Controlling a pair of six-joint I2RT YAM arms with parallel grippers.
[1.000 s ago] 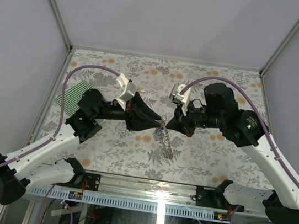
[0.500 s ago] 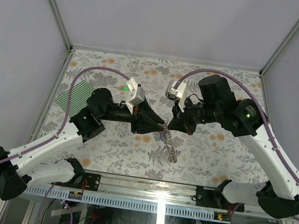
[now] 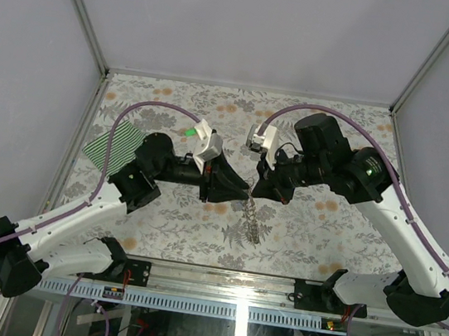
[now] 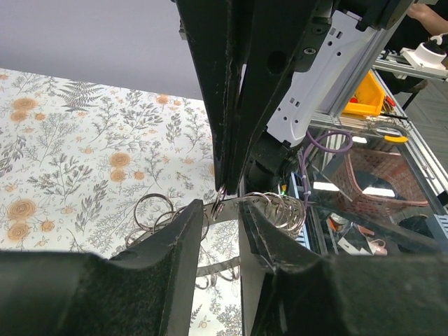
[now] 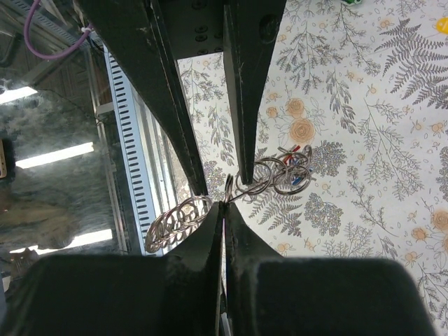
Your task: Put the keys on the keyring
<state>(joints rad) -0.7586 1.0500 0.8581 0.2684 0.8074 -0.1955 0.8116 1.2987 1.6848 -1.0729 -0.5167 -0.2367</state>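
Above the middle of the flowered desk [image 3: 324,232], two pincers meet tip to tip over the keyring [image 3: 252,220]. The left pincer [image 3: 245,193] reaches in with its jaws a narrow gap apart, straddling one link; whether they press on it cannot be told. The chain lies directly below both tips, its long axis trailing from them toward the near edge of the desk. Red and blue keys [image 5: 297,176] show among the rings just beside the tips. The right pincer [image 3: 256,191], opposite, has its jaws pinched closed on a link. Both arms are equally near; the right seems to have the surer hold, so any threading likely turns on that link between the tips.
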